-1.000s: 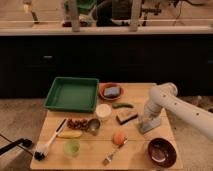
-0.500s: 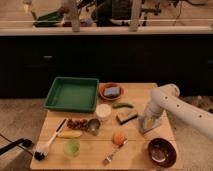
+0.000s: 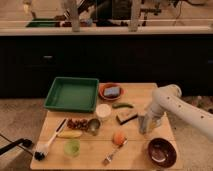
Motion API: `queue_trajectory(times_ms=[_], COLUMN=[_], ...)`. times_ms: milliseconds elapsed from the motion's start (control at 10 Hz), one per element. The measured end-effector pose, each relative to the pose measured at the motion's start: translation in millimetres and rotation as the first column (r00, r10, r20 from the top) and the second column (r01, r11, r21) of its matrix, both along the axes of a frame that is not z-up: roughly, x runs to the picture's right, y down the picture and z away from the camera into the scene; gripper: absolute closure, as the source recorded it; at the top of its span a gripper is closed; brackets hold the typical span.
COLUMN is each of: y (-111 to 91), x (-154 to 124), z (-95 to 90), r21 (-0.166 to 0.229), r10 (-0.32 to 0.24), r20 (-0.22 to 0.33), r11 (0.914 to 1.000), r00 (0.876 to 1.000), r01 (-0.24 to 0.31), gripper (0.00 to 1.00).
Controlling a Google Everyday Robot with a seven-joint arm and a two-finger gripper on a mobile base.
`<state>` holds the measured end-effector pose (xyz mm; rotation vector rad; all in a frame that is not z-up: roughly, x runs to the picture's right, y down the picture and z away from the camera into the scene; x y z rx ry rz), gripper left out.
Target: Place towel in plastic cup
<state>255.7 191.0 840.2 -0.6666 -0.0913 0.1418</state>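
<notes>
At right edge of desk (image 3: 90, 156), hand (image 3: 145, 125) is held low, barely shifted in the last second; grip state cannot be told. Pale patch there is taken as towel (image 3: 142, 120); plastic cup (image 3: 72, 146) well apart, transfer judged not begun.

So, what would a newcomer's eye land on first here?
The white robot arm reaching in from the right draws the eye first, with its gripper down low at the right side of the wooden table. Next comes the large green tray at the table's back left. The dark bowl sits at the front right corner.
</notes>
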Motion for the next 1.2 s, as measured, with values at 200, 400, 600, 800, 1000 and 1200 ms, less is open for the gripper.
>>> queue_trajectory(times_ms=[200,400,600,800,1000,1200], y=[2.3,4.1,7.0,8.6,8.6,7.4], x=[1.1,1.0,2.3,1.4,1.9,2.7], z=[6.4,10.7,13.7,15.8,14.9,13.6], r21=[-0.018,-0.029,-0.041,-0.05,-0.048,-0.037], r10=[0.001,0.0,-0.002,-0.007,-0.006,-0.003], r20=[0.0,-0.001,0.001,0.006,0.006,0.007], r11=[0.9998,0.9996,0.9992,0.9987,0.9988,0.9993], r00=[1.0,1.0,1.0,1.0,1.0,1.0], r01=[-0.001,0.0,0.002,0.007,0.007,0.004], gripper=[0.2,0.32,0.51,0.75,0.92,1.0])
